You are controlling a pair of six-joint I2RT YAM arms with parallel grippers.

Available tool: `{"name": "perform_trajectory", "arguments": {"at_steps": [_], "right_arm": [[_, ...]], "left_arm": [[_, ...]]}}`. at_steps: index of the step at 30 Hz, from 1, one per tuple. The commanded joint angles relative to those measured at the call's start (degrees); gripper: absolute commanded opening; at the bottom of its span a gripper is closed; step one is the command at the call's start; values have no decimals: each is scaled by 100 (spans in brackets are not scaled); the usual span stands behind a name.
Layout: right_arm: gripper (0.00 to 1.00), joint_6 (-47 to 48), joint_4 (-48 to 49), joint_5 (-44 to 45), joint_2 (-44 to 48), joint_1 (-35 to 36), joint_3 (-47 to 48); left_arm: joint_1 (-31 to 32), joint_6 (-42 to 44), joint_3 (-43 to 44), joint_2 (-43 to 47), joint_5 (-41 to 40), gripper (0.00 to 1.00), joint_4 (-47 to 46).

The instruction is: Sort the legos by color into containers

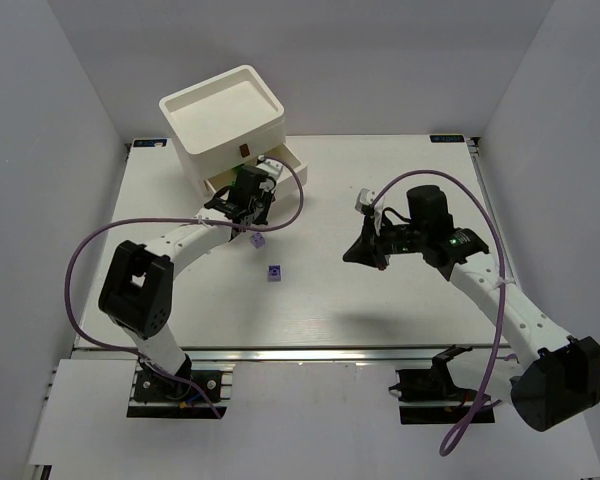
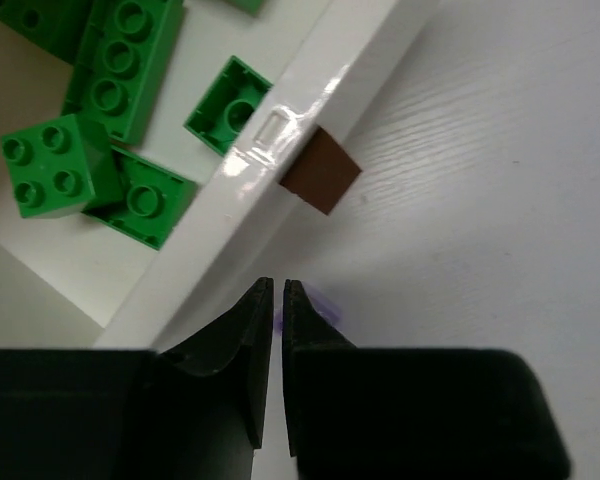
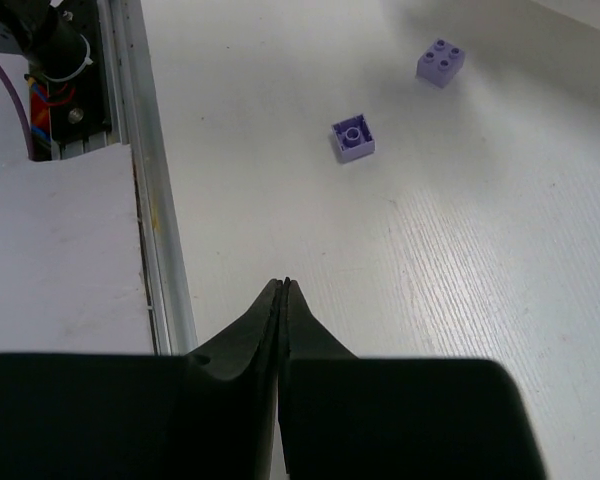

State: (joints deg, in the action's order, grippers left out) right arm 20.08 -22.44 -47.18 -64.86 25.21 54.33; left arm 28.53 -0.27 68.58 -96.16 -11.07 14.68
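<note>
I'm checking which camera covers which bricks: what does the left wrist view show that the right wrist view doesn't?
Left wrist only: green bricks in an open white drawer, with its brown handle. Right wrist only: one light purple brick on the table, upside down, and a metal rail. Both: another light purple brick, studs up, the white table and a black gripper up close; left gripper nearly shut, right gripper shut.

Two purple legos (image 3: 441,62) out on the table (image 3: 480,300)! Six green legos (image 2: 55,165) showing in the one open drawer (image 2: 310,70), two of them cut off by the frame edge. One white drawer unit (image 1: 222,115).
</note>
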Motion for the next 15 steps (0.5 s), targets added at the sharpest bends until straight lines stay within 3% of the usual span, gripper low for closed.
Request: {"name": "perform_trajectory", "arguments": {"at_steps": [1, 8, 15], "right_arm": [[0, 286, -103, -292, 44, -16, 210], [0, 418, -384, -336, 122, -7, 351], [0, 462, -393, -353, 219, 1, 333]], "left_arm": [[12, 633, 261, 10, -834, 21, -227], [-41, 950, 314, -324, -1423, 23, -703], [-94, 959, 323, -482, -1784, 35, -1300]]}}
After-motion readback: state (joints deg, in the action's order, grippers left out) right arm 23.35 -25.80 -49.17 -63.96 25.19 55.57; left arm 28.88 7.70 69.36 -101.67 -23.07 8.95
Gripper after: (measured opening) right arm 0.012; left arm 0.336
